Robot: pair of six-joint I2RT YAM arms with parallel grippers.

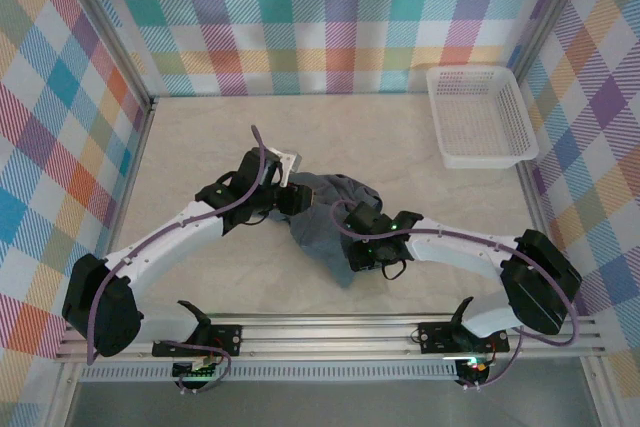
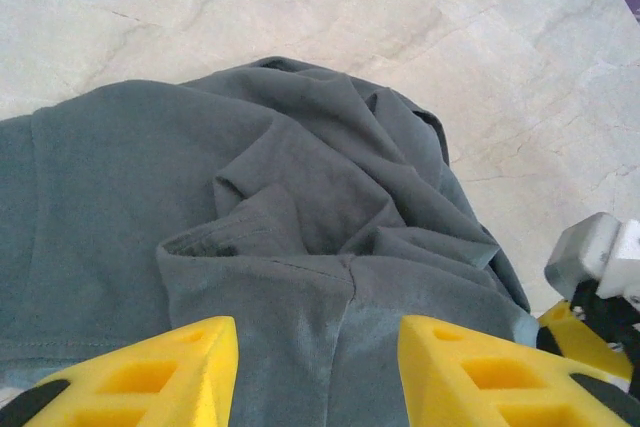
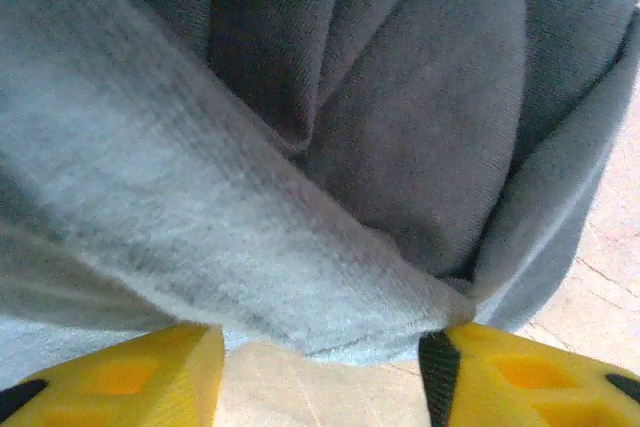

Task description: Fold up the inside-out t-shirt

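Top view: the t-shirt (image 1: 320,232) lies bunched mid-tabletop (image 1: 200,147), towards the near edge, left claw (image 1: 288,197) and right claw (image 1: 352,227) at it; a basket (image 1: 480,117) sits in the far right corner, checked walls (image 1: 330,17) around

Left wrist: claw spread over soft, thin folds; the hem (image 2: 80,344) looks the surest hold

Right wrist: claw spread beneath a limp fold
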